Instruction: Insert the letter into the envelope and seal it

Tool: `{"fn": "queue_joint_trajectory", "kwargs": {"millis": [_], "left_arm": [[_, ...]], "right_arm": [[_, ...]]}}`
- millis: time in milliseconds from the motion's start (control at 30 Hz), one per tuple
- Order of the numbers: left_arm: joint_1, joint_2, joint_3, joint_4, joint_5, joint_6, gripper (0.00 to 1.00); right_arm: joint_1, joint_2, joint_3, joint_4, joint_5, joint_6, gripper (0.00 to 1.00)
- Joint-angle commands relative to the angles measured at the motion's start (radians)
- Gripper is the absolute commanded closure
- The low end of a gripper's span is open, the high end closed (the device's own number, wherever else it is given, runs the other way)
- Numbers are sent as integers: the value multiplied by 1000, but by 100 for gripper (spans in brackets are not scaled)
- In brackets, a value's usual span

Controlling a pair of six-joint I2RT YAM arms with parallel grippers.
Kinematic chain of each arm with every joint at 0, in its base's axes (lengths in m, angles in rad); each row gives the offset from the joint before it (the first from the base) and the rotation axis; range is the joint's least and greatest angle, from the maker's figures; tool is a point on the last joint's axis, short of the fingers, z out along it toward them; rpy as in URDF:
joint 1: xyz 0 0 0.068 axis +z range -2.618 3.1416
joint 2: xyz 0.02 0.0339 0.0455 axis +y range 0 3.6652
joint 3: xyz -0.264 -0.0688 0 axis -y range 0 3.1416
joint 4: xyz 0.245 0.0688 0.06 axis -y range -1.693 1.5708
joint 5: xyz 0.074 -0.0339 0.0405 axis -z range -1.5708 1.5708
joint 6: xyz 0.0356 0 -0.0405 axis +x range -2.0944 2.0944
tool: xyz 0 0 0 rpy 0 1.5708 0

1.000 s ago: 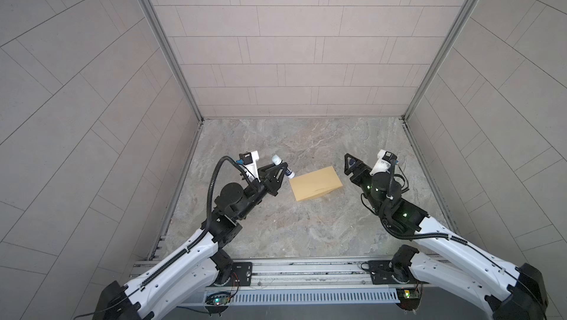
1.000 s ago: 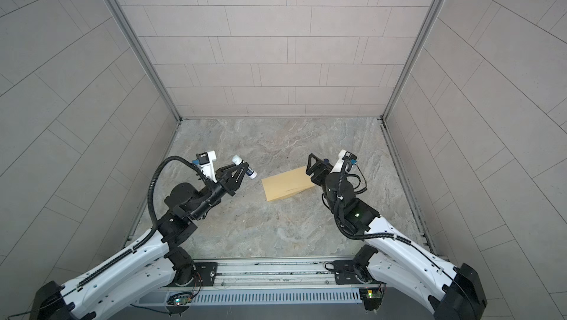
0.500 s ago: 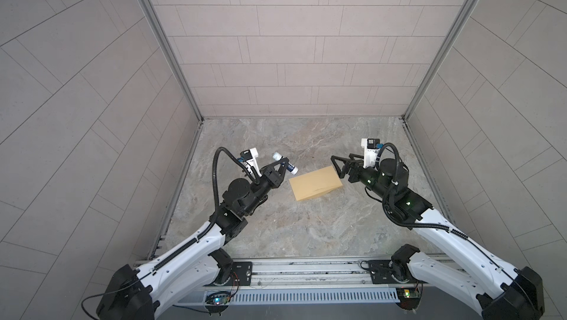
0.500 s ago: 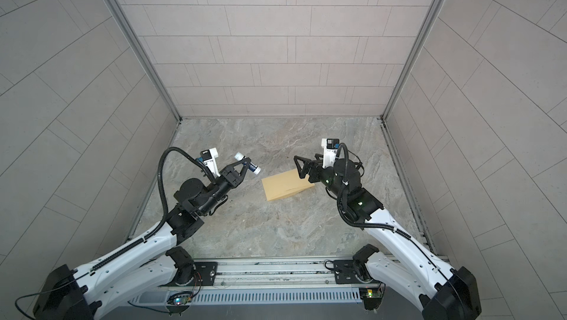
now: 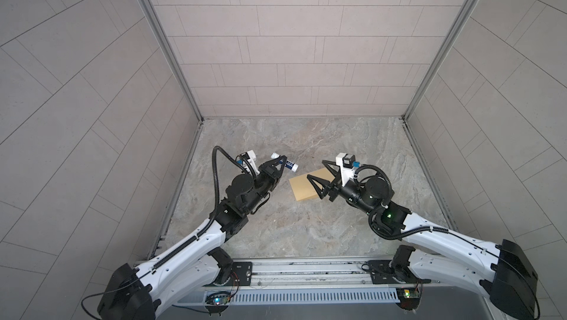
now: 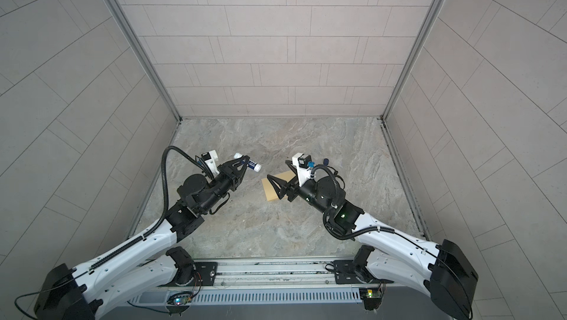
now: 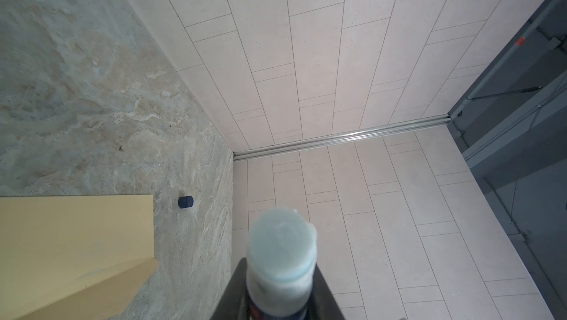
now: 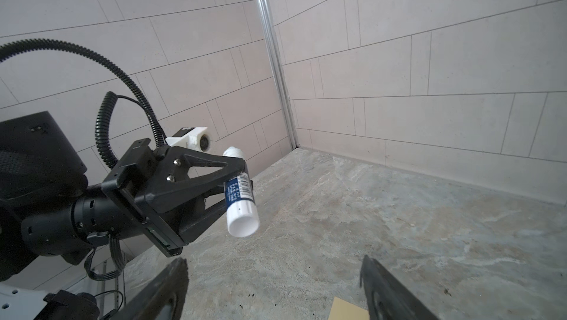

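Observation:
The yellow-tan envelope (image 5: 302, 188) (image 6: 271, 191) lies flat near the middle of the stone table. In the left wrist view the envelope (image 7: 76, 241) has its flap edge slightly lifted. The letter is hidden from every view. My left gripper (image 5: 283, 162) (image 6: 247, 162) (image 7: 279, 263) hovers left of the envelope, shut on a white glue stick (image 5: 288, 165) (image 8: 241, 208) with its cap off. My right gripper (image 5: 315, 169) (image 6: 277, 169) (image 8: 273, 260) hangs open and empty above the envelope's right part, facing the left gripper.
A small dark blue cap (image 6: 326, 161) (image 7: 185, 202) lies on the table just beyond the envelope's far right corner. Tiled walls (image 5: 285, 57) close the table on three sides. The arms' base rail (image 5: 306, 272) runs along the front edge.
My right gripper has swung left, from beside the envelope's right end to above it, staying open. The left gripper with the glue stick has barely moved.

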Motion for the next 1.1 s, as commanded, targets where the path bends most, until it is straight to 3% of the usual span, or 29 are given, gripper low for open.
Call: {"fn": "queue_joint_trajectory", "kwargs": {"millis": [0, 400, 1067], "left_arm": [[-1, -15, 44, -7, 19, -43, 100], [-1, -24, 58, -23, 50, -57, 100], [-1, -45, 71, -44, 76, -77, 100]], "right_arm": [[33, 43, 46, 67, 28, -136, 13], [88, 196, 132, 130, 37, -271, 33], [90, 326, 201, 201, 31, -286, 55]]}}
